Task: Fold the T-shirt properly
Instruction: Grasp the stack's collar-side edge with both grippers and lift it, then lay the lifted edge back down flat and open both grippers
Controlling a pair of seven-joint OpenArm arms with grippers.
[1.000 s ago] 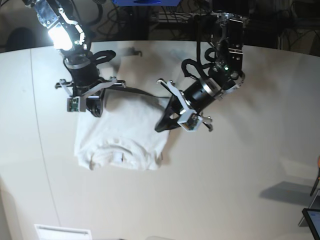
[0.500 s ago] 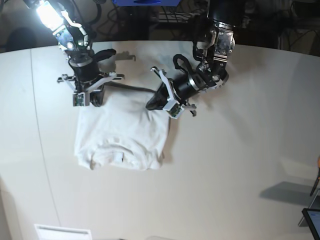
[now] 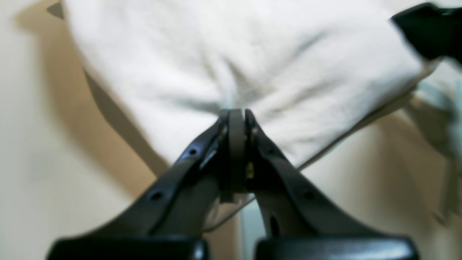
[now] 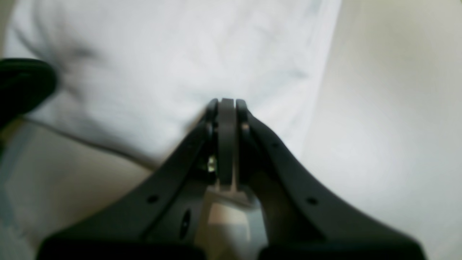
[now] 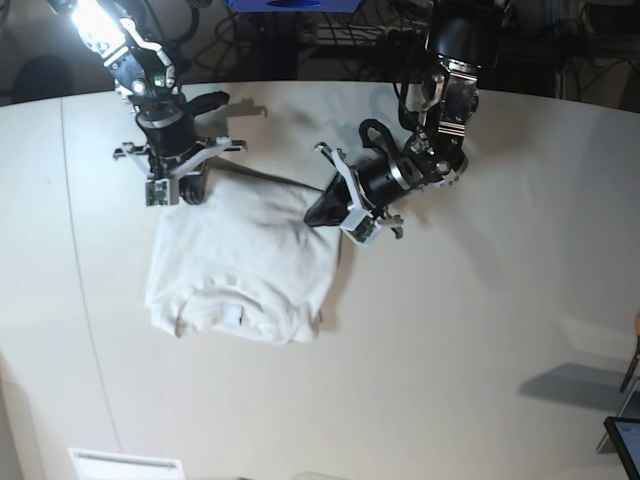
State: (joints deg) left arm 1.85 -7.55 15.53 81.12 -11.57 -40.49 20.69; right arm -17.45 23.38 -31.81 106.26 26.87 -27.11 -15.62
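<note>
The white T-shirt lies folded on the off-white table, collar toward the near side. Its far edge is lifted and stretched between both grippers, with a dark shadow line beneath it. My left gripper is shut on the far right corner. In the left wrist view the fabric puckers around the closed left gripper. My right gripper is shut on the far left corner. In the right wrist view the closed right gripper bites into the cloth.
A small white paper label lies at the near left table edge. A dark screen corner pokes in at the lower right. Cables and dark equipment crowd behind the far edge of the table.
Both grippers have drawn toward the far side with the shirt's edge, the left one the most. The raised edge now runs farther from the collar and the cloth lies flatter.
</note>
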